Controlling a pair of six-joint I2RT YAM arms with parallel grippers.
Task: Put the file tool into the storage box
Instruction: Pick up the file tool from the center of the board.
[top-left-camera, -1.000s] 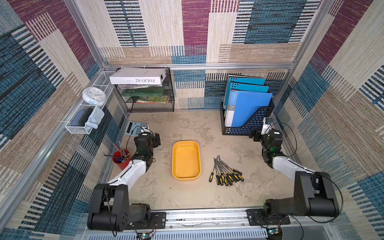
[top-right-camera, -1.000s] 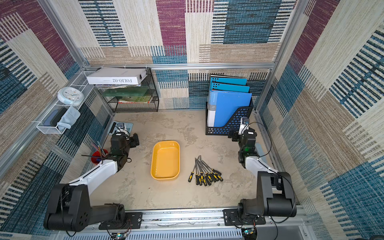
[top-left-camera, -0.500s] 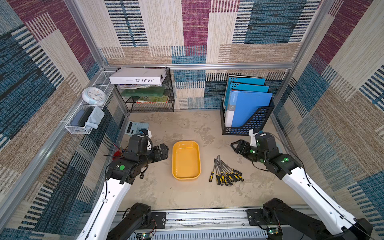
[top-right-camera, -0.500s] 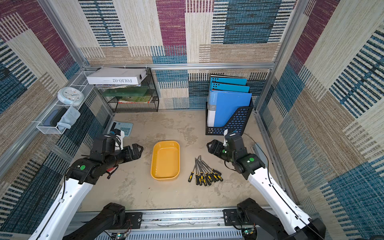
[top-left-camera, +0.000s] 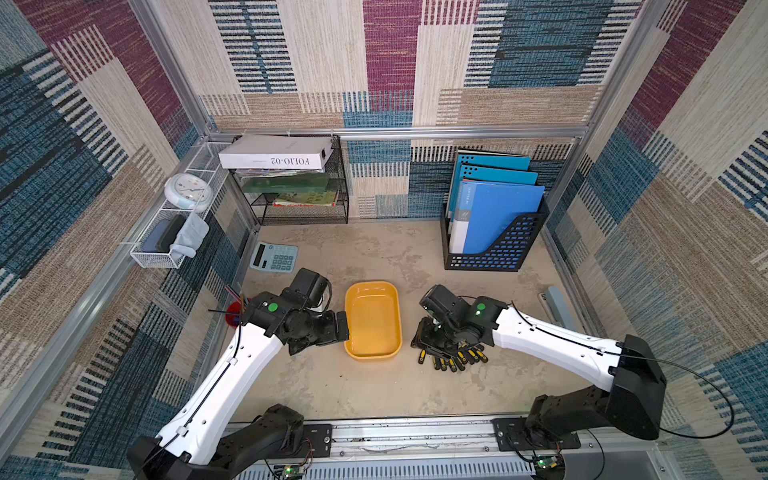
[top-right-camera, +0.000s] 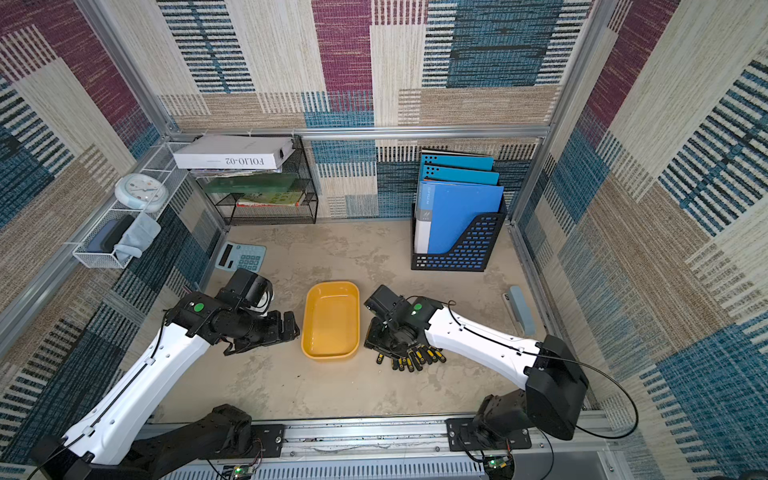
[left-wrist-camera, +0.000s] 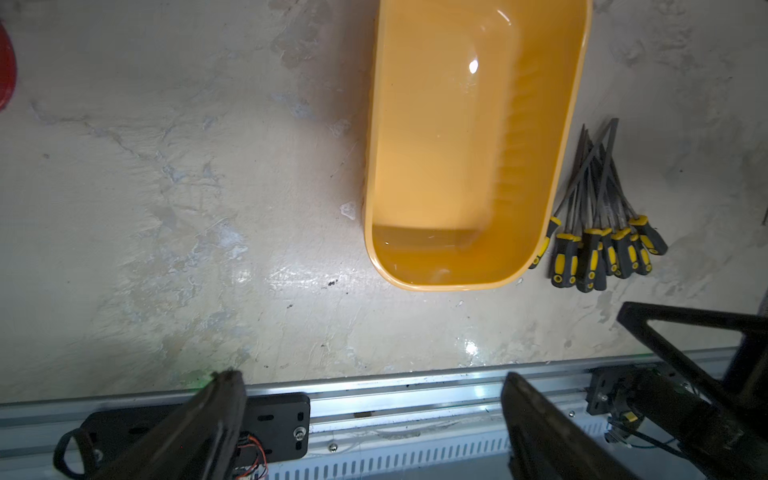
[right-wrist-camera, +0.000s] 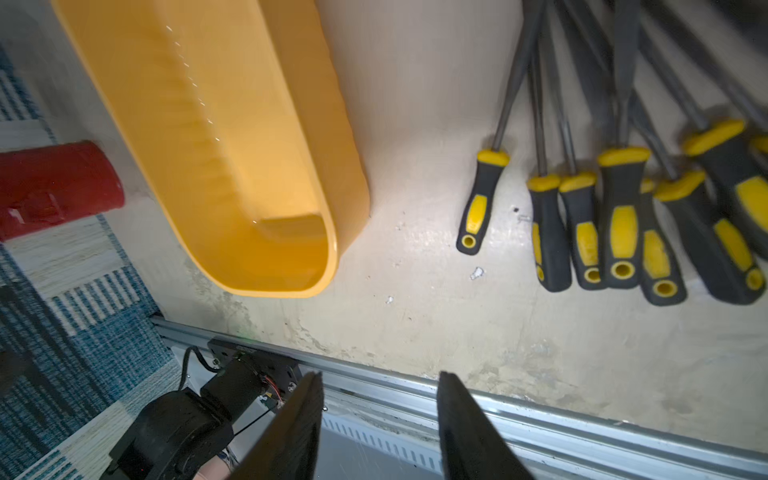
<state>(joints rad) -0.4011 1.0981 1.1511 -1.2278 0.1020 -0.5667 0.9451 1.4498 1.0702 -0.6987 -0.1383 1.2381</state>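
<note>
The storage box (top-left-camera: 372, 320) is a shallow yellow tray, empty, in the middle of the floor in both top views (top-right-camera: 331, 320). Several file tools (top-left-camera: 455, 359) with black-and-yellow handles lie in a fanned pile just right of it (top-right-camera: 411, 360). My right gripper (top-left-camera: 428, 337) hangs over the files' metal shafts. In the right wrist view its jaws (right-wrist-camera: 380, 376) stand partly apart with nothing between them, and the files (right-wrist-camera: 615, 216) lie off to one side. My left gripper (top-left-camera: 332, 332) hovers beside the tray's left wall, wide open and empty (left-wrist-camera: 370, 378).
A black holder of blue folders (top-left-camera: 494, 224) stands at the back right and a black mesh rack (top-left-camera: 299, 187) at the back left. A calculator (top-left-camera: 274, 257) and a red cup (top-left-camera: 234, 313) sit left. A grey-blue stapler (top-left-camera: 559, 307) lies by the right wall.
Both arms have swung in from the side walls toward the middle. The left gripper now sits beside the tray and the right one above the files. The right jaws have narrowed.
</note>
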